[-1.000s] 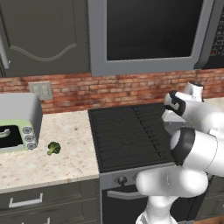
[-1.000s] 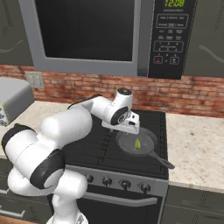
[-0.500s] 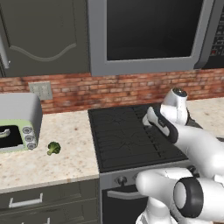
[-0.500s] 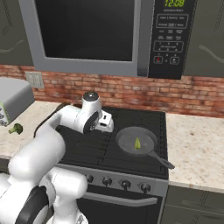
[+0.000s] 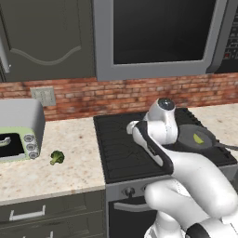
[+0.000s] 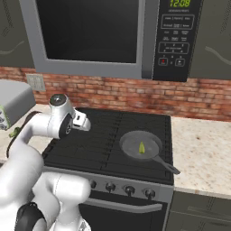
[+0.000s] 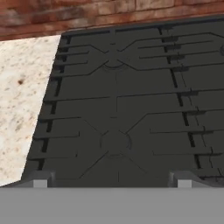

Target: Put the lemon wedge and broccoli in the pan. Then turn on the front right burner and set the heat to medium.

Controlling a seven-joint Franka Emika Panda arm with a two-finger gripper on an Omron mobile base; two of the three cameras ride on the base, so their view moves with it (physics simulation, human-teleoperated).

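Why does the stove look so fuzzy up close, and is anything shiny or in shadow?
Hand view: the cooktop grates look soft and blocky, no sharp edges, no glare. Right base view: the pan is evenly lit with only a faint shadow, and the lemon wedge is small but clear. Left base view: the broccoli casts a small soft shadow on the speckled counter; light is flat throughout.

We see a glossy white arm built of rounded, bulging segments, with dark grey rings at the joints. A round cap on one joint is dark grey with a pale rim. The hand is a small white block, perhaps with a dark underside. In the hand view, two small grey fingertips look square and blunt.
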